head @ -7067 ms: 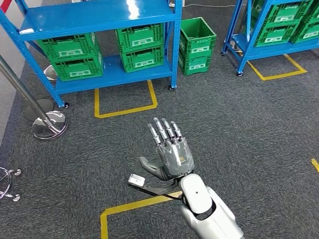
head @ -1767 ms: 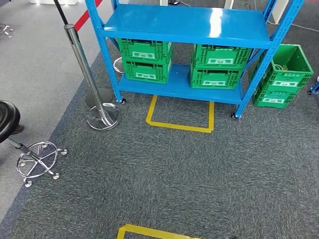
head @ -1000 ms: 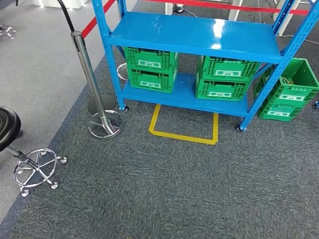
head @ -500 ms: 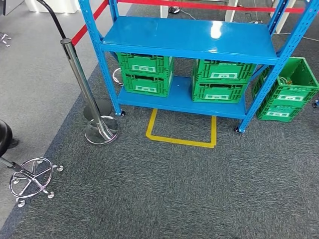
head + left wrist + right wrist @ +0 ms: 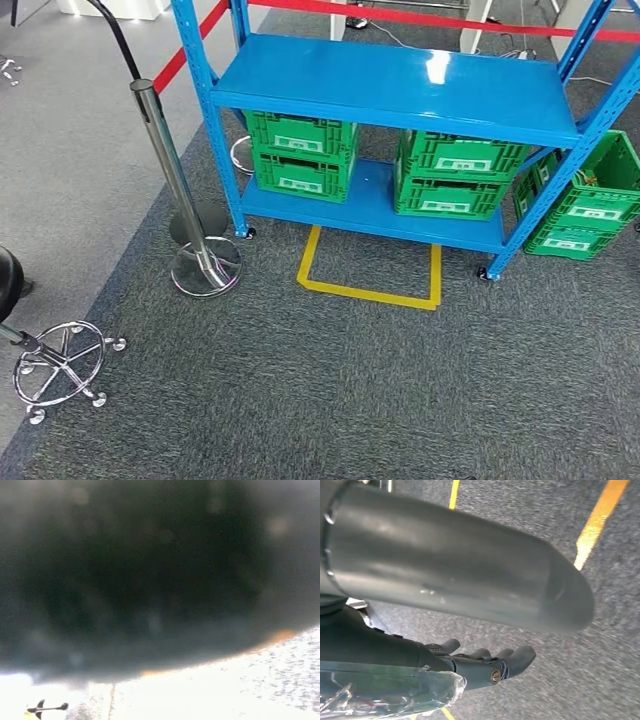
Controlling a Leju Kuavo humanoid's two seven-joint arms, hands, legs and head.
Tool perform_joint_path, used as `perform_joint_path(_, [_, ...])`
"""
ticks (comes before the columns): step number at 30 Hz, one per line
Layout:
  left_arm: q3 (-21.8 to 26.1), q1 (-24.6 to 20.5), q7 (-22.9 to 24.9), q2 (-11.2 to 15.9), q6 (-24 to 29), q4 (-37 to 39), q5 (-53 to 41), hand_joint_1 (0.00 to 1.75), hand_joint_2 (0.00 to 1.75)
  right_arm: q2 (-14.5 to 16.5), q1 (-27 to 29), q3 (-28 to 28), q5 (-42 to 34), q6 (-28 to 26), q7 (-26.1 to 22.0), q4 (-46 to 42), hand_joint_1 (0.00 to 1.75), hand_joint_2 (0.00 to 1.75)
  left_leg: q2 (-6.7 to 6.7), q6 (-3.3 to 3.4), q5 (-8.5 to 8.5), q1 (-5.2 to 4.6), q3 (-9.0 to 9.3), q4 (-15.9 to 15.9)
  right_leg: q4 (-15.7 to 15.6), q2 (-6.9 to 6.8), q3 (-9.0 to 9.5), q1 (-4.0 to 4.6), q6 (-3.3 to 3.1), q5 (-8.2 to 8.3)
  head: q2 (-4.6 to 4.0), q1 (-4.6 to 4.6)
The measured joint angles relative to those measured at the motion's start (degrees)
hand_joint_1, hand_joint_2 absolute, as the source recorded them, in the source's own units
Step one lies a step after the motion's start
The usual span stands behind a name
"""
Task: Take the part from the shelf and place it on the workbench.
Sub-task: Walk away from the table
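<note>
Shifted a little since before: whole picture, so camera moved, not things. Blue shelf (image 5: 392, 85) ahead, green crates (image 5: 302, 155) on low board, yellow tape square (image 5: 370, 292) on floor in front. Part too hard to make out. Right hand (image 5: 478, 666) hanging over carpet, fingers (image 5: 520, 656) stretched out, holding nothing. Left hand: dark blur, cannot tell.

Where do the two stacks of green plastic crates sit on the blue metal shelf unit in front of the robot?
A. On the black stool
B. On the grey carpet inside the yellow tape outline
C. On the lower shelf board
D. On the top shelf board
C: in the head view both green plastic crate stacks rest on the lower board of the blue metal shelf unit, under its bare upper board.
</note>
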Motion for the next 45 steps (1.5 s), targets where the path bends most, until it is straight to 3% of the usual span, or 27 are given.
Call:
perform_joint_path(3, [0.0,-0.2,0.1,-0.1,0.0,0.0,0.0,0.00,0.00,0.0,0.0,-0.6,-0.8,0.4,0.1,-0.1,0.00,0.00,0.00,-1.06,-0.47,0.00,0.54,0.3,-2.1,-0.08,1.20,0.26,-1.43,-0.23,0.01,-0.08])
perform_joint_path(6, [0.0,-0.1,0.1,0.0,-0.1,-0.1,0.0,0.00,0.00,0.2,0.0,-0.9,-1.8,0.8,0.2,-0.3,0.00,0.00,0.05,-1.98,-1.67,0.06,0.35,3.2,-3.0,0.02,3.67,-0.22,-2.41,-0.04,-0.01,-0.40])
perform_joint_path(7, [0.0,-0.2,0.1,0.0,-0.2,-0.1,0.0,0.00,0.00,0.3,-0.1,-0.9,-2.1,0.9,0.2,-0.4,0.00,0.00,0.07,-2.28,-2.97,0.19,-0.99,5.6,-3.3,0.00,4.32,-0.31,-2.58,-0.28,-0.02,-0.56])
perform_joint_path(9, [0.0,-0.4,0.1,-0.1,-0.4,-0.1,0.0,0.00,0.00,0.4,-0.2,-0.9,-2.7,1.0,0.3,-0.4,0.00,0.00,0.09,-2.78,-5.90,0.53,-5.38,12.1,-3.4,0.01,5.10,-0.33,-2.74,-0.94,-0.02,-0.73])
perform_joint_path(10, [0.0,-0.3,0.1,-0.1,-0.5,-0.2,0.0,0.00,0.00,0.4,-0.1,-1.0,-3.0,1.1,0.4,-0.4,0.00,0.00,0.10,-2.95,-6.40,0.67,-7.45,14.6,-3.4,0.04,5.52,-0.34,-2.70,-1.35,-0.02,-0.71])
perform_joint_path(11, [0.1,-0.2,0.1,-0.1,-0.6,-0.2,0.0,0.00,0.00,0.4,0.0,-1.0,-3.3,1.1,0.4,-0.4,0.00,0.00,0.10,-3.03,-5.62,0.76,-8.75,15.3,-3.4,0.08,6.03,-0.36,-2.60,-1.82,-0.02,-0.71])
perform_joint_path(12, [0.1,-0.1,0.1,-0.1,-0.7,-0.2,0.0,0.00,0.00,0.4,0.1,-1.0,-3.5,1.2,0.5,-0.5,0.00,0.00,0.10,-3.02,-3.52,0.81,-9.05,14.1,-3.4,0.13,6.67,-0.40,-2.46,-2.31,-0.02,-0.71])
perform_joint_path(14, [0.1,0.1,0.1,-0.1,-0.9,-0.3,0.0,0.00,0.00,0.4,0.1,-1.0,-3.9,1.3,0.6,-0.5,0.00,0.00,0.12,-2.81,2.19,0.82,-7.87,8.1,-3.4,0.18,7.96,-0.51,-2.06,-3.42,-0.02,-0.69])
perform_joint_path(15, [0.2,0.1,0.1,-0.1,-0.9,-0.3,0.0,0.00,0.00,0.4,0.0,-1.0,-4.1,1.3,0.7,-0.5,0.00,0.00,0.18,-2.65,3.16,0.66,-7.38,5.5,-3.5,0.16,8.51,-0.53,-1.80,-3.88,-0.02,-0.71])
perform_joint_path(16, [0.2,0.1,0.1,-0.1,-0.9,-0.4,0.0,0.00,0.00,0.4,-0.1,-1.0,-4.4,1.4,0.7,-0.5,0.00,0.00,0.22,-2.35,3.62,0.49,-7.04,3.7,-3.5,0.13,8.69,-0.49,-1.47,-4.33,-0.02,-0.70])
perform_joint_path(18, [0.3,0.2,0.2,-0.1,-1.0,-0.4,0.0,0.00,0.00,0.5,-0.1,-1.0,-5.4,1.6,0.9,-0.5,0.00,0.00,0.22,-1.54,2.72,0.25,-6.89,2.5,-3.4,0.06,9.50,-0.35,-0.65,-4.63,-0.02,-0.61])
perform_joint_path(20, [0.3,0.4,0.3,-0.2,-1.0,-0.6,0.0,0.00,0.00,0.5,-0.1,-1.0,-6.7,1.9,1.2,-0.5,0.00,0.00,0.11,-0.57,3.07,0.44,-5.75,1.8,-2.7,0.03,10.03,-0.32,0.00,-4.98,-0.02,-0.41])
perform_joint_path(22, [0.3,0.3,0.3,-0.3,-1.1,-0.8,0.0,0.00,0.00,0.5,-0.2,-1.0,-7.8,2.0,1.4,-0.6,0.00,0.00,0.10,0.19,2.63,0.56,-4.45,1.3,0.7,0.04,8.29,-0.36,0.34,-6.91,-0.02,-0.13])
perform_joint_path(25, [0.3,0.1,0.3,-0.4,-1.3,-1.0,0.0,0.00,0.00,0.5,-0.2,-0.8,-9.0,2.2,2.0,-0.7,0.00,0.00,0.08,0.66,1.60,0.36,-3.42,1.2,10.5,0.05,1.24,-0.34,0.52,-10.59,-0.02,0.15])
perform_joint_path(26, [0.3,0.1,0.3,-0.5,-1.3,-1.0,0.0,0.00,0.00,0.5,0.0,-0.6,-9.4,2.3,2.2,-0.7,0.00,0.00,0.03,0.68,1.16,0.27,-2.97,1.2,11.9,0.05,-0.60,-0.31,0.50,-10.19,-0.02,0.15])
perform_joint_path(27, [0.3,0.2,0.4,-0.6,-1.3,-1.0,0.0,0.00,0.00,0.5,0.2,-0.5,-9.9,2.3,2.5,-0.8,0.00,0.00,-0.02,0.66,0.67,0.20,-2.35,1.2,11.2,0.05,-1.50,-0.27,0.44,-8.41,-0.02,0.17])
perform_joint_path(29, [0.3,0.3,0.4,-0.7,-1.3,-1.2,0.0,0.00,0.00,0.5,0.7,-0.1,-10.6,2.4,2.9,-1.0,0.00,0.00,-0.10,0.48,-0.43,0.09,-0.82,1.2,5.7,0.06,-1.02,-0.09,-0.11,-2.62,-0.02,0.16])
perform_joint_path(30, [0.3,0.3,0.4,-0.7,-1.3,-1.3,0.0,0.00,0.00,0.5,0.8,0.0,-10.8,2.4,3.0,-1.1,0.00,0.00,-0.10,0.29,-0.91,0.05,-0.18,1.2,3.2,0.02,-0.69,0.10,-0.41,-0.90,-0.02,0.11])
perform_joint_path(31, [0.3,0.2,0.4,-0.8,-1.3,-1.3,0.0,0.00,0.00,0.6,0.9,0.2,-11.0,2.4,3.0,-1.2,0.00,0.00,-0.10,0.00,-1.33,0.04,0.17,1.2,1.2,0.02,-0.30,0.31,-0.76,-0.08,-0.01,0.11])
perform_joint_path(33, [0.3,0.1,0.5,-0.9,-1.3,-1.4,0.0,0.00,0.00,0.6,1.1,0.5,-11.3,2.5,3.2,-1.4,0.00,0.00,-0.09,-0.70,-1.71,0.00,0.72,1.2,-0.3,-0.01,-0.02,0.62,-1.37,-0.13,0.00,0.11])
perform_joint_path(35, [0.3,0.1,0.6,-1.0,-1.3,-1.6,0.0,0.00,0.00,0.6,1.3,0.8,-12.1,2.6,3.5,-1.6,0.00,0.00,-0.09,-1.33,-1.79,-0.06,1.16,1.5,-1.5,-0.03,1.05,0.41,-1.93,0.69,0.01,0.04])
perform_joint_path(37, [0.3,-0.1,1.0,-1.0,-1.3,-1.8,0.0,0.00,0.00,0.7,1.3,1.1,-13.3,2.6,3.8,-1.9,0.00,0.00,-0.02,-1.96,-2.50,0.05,-0.35,4.4,-2.6,-0.08,2.19,0.03,-2.23,0.92,0.01,-0.25])
perform_joint_path(40, [0.7,-0.3,2.0,-1.0,-1.3,-1.8,0.0,0.00,0.00,0.8,1.3,1.8,-15.6,2.6,4.6,-2.1,0.00,0.00,0.05,-2.91,-6.24,0.58,-6.89,14.1,-3.2,-0.10,3.01,-0.14,-2.54,0.60,0.00,-0.45])
perform_joint_path(41, [0.8,-0.3,2.4,-1.0,-1.3,-1.8,0.0,0.00,0.00,0.8,1.4,2.1,-16.5,2.6,4.9,-2.1,0.00,0.00,0.05,-3.11,-6.63,0.71,-8.62,15.9,-3.3,-0.06,3.25,-0.16,-2.60,0.35,0.00,-0.44])
perform_joint_path(42, [1.0,-0.3,2.8,-0.9,-1.3,-1.8,0.0,0.00,0.44,0.8,1.5,2.4,-17.5,2.6,5.2,-2.1,0.00,0.00,0.05,-3.22,-5.66,0.80,-9.45,15.9,-3.3,0.01,3.60,-0.18,-2.60,0.06,0.00,-0.46])
perform_joint_path(43, [1.2,-0.3,3.0,-0.9,-1.3,-1.8,0.0,0.00,0.87,0.8,1.6,2.7,-18.5,2.6,5.5,-2.1,0.00,0.44,0.05,-3.24,-3.56,0.87,-9.39,14.1,-3.3,0.06,4.05,-0.20,-2.55,-0.24,0.00,-0.44])
perform_joint_path(45, [1.6,-0.3,3.2,-0.9,-1.3,-1.8,0.0,0.00,1.75,0.8,1.8,3.2,-20.5,2.6,6.0,-2.1,0.00,1.31,0.07,-3.05,1.67,0.87,-7.54,7.4,-3.2,0.14,5.04,-0.20,-2.25,-0.91,0.01,-0.42])
